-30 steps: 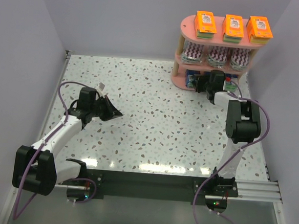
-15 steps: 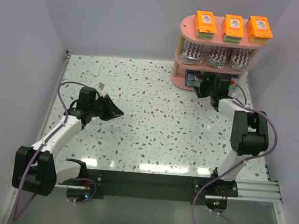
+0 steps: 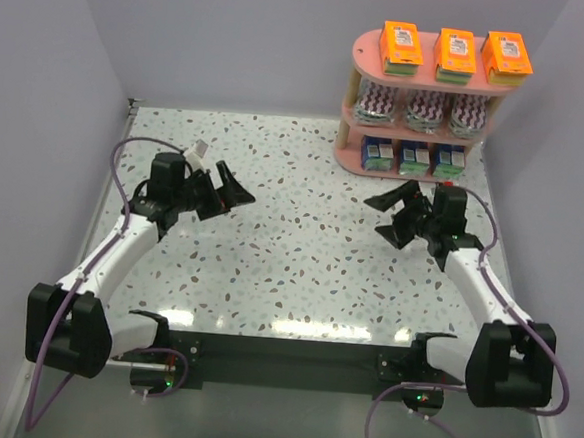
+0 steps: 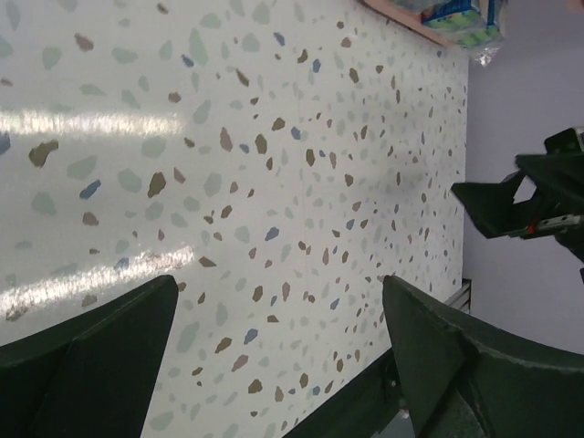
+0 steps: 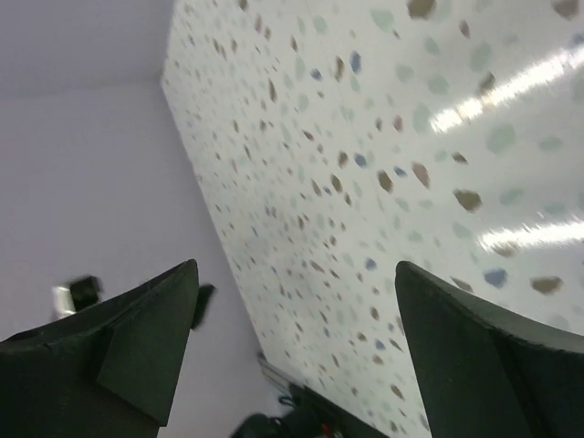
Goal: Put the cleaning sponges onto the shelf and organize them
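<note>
Shelf (image 3: 348, 161), far right corner of tabletop (image 3: 300, 250): sponges (image 3: 455, 52) three per tier, nine placed; apparently nothing outstanding. Left gripper (image 3: 239, 183), right gripper (image 3: 372, 219): jaws spread, empty.

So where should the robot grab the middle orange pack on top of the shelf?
Probably by its left and right sides, coming straight down from above. The middle orange pack lies flat on the top board of the shelf with nothing over it, and a small gap shows on each side of it, likely room for the jaws to slip in.
</note>
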{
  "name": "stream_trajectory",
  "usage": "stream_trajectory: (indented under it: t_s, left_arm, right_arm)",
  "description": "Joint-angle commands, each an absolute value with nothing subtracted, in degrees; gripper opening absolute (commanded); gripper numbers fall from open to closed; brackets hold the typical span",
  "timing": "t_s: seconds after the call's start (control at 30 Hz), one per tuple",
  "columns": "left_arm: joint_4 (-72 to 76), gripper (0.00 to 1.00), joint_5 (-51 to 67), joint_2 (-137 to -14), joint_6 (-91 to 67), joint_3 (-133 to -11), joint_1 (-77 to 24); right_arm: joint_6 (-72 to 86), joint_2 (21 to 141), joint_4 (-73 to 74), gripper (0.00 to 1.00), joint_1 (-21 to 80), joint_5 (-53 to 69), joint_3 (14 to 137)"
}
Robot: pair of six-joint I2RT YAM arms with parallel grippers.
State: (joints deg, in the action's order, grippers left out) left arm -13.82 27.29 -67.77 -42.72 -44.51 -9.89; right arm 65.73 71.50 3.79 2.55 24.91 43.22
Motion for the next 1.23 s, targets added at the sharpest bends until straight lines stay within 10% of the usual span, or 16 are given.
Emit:
stream_trajectory:
  t_s: [0.0, 0.47, 1.2]
  left_arm:
    - [-11.3, 1.00, 32.0, -69.7, -35.9, -53.3, -9.8]
    - [-19.8, 1.00, 36.9, -73.0, -28.5, -87.6, -10.2]
    - [-4.8, 1.00, 46.0, -68.0, -36.2, -86.0, -10.2]
  right_arm:
    - [52.3, 62.3, 18.3, 0.92, 2.5, 31.3, 38.3]
    - [37.7, 40.3, 49.1, 0.93, 2.4, 22.9, 26.3]
    - [38.0, 35.5, 50.9, 0.93, 2.4, 22.1, 25.1]
